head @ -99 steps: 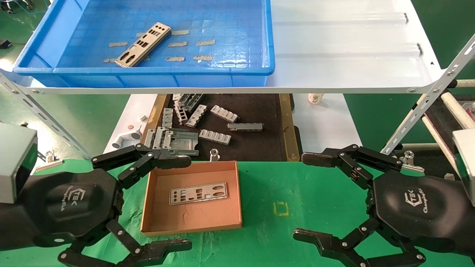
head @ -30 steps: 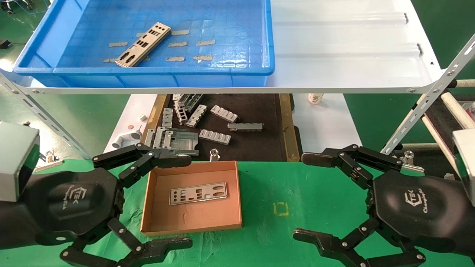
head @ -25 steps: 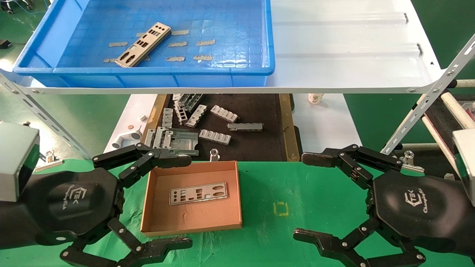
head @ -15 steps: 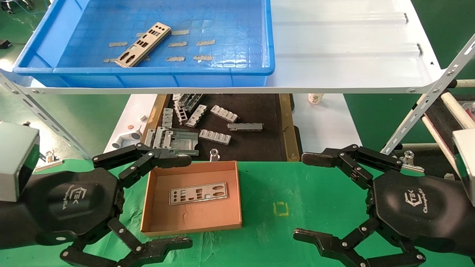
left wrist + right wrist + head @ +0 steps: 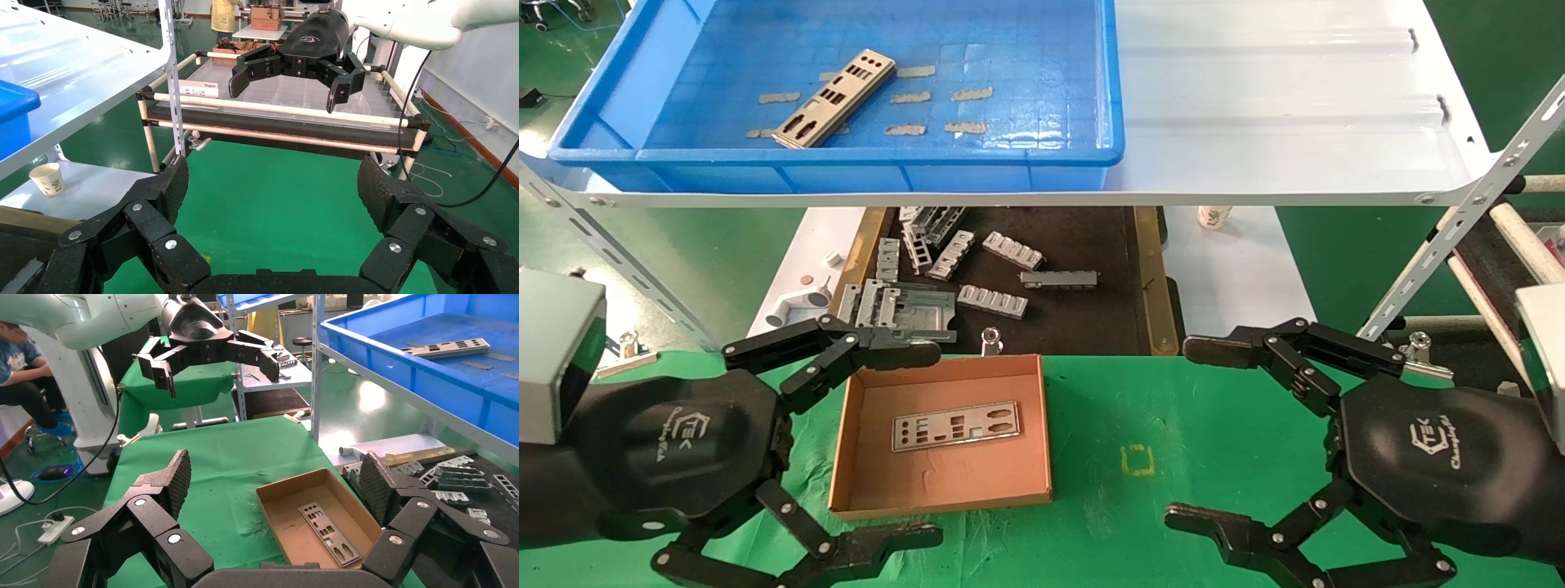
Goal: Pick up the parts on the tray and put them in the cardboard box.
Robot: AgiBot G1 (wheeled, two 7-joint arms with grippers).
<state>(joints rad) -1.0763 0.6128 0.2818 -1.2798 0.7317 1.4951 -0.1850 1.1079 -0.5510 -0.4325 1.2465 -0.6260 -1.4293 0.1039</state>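
One silver punched part (image 5: 836,98) lies on the floor of the blue tray (image 5: 878,155) on the upper white shelf; the right wrist view shows this part (image 5: 451,348) too. A second part (image 5: 956,425) rests flat in the cardboard box (image 5: 850,441) on the green cloth, and the same part (image 5: 327,531) and box (image 5: 275,505) show in the right wrist view. My left gripper (image 5: 911,445) hangs open just left of the box. At the right, over the cloth, my right gripper (image 5: 1201,433) stands open and holds nothing.
Under the shelf a black mat (image 5: 1083,318) with wood-coloured edges holds several chunky grey brackets (image 5: 993,300). A paper cup (image 5: 1214,216) stands on the white table behind. A slanted shelf strut (image 5: 1459,220) and a padded rack (image 5: 281,125) border the right side.
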